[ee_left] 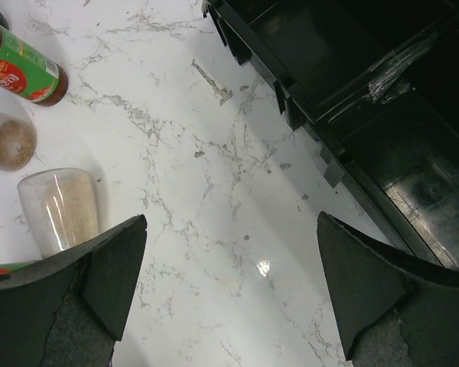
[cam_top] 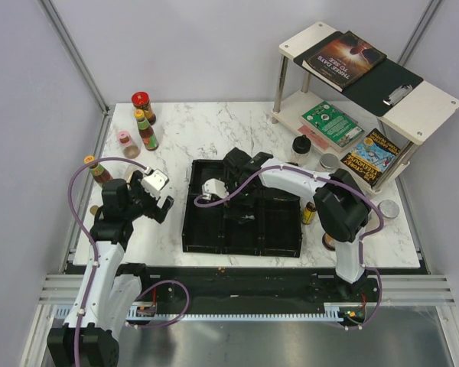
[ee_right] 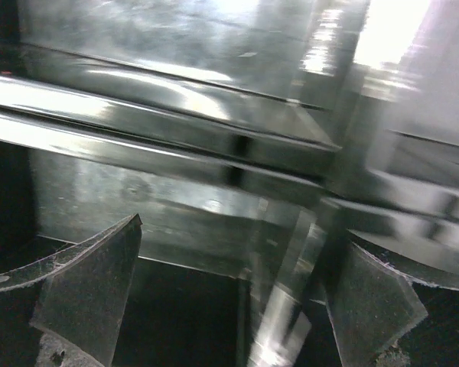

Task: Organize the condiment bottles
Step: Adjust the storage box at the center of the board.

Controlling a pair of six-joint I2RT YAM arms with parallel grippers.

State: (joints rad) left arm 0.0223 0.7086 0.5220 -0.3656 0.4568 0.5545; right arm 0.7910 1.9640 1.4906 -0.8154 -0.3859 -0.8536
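Currently the left arm bends low over the white marble bench [cam_top: 237, 126], its pincer [ee_left: 229, 222] apart and empty at nine o'clock of the black compartmented plastic tray [cam_top: 206, 233]. The right arm stretches across the tray, its pincer [ee_right: 241, 237] apart and empty in the ten-o'clock compartment. Small red-, yellow- and pink-capped condiment bottles [cam_top: 145, 130] cluster at the bench's ten o'clock, with others at three o'clock.

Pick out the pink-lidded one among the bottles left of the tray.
The clear shaker, just left of the taller yellow-capped sauce bottle; its neighbours wear red or yellow caps.
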